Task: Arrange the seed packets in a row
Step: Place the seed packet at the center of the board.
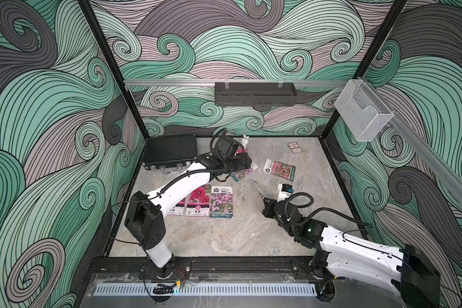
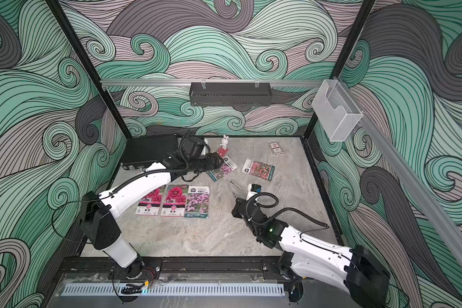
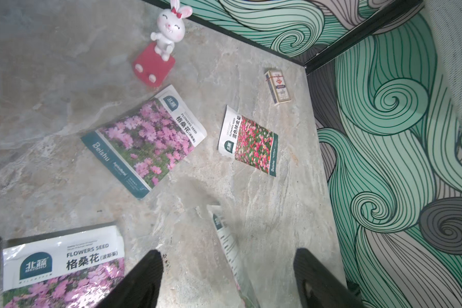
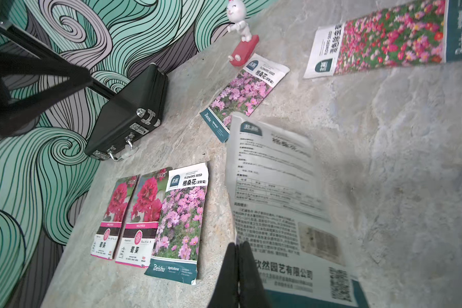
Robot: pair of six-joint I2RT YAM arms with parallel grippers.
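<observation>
Right wrist view has the nearest action: the right pincer [image 4: 237,248] is clamped tight on an edge of the held packet [image 4: 278,192]. This packet tilts up off the counter [image 1: 224,234] with its white printed back to the lens, just right of the row.

That row lies near and left of centre. It is made up of a first magenta packet [image 4: 112,216], a second magenta packet [image 4: 142,216] and a purple-pink packet [image 4: 179,221], face up, side by side, edges touching.

Farther back, the left pincer [image 3: 227,256] hangs spread wide and empty by the skewed packet [image 3: 144,138], also purple-pink, which lies at an angle. Right of it, and apart, the red-pink packet [image 3: 251,144] lies crooked too. Farthest are a rabbit figurine [image 3: 168,26], a card box [image 3: 278,86] and a black case [image 4: 128,112], none of them part of the job.

The task looks about half done. Three packets are placed, and a fourth is in hand, likely bound for the free spot right of the purple-pink packet. The two far ones have yet to be brought into line.
</observation>
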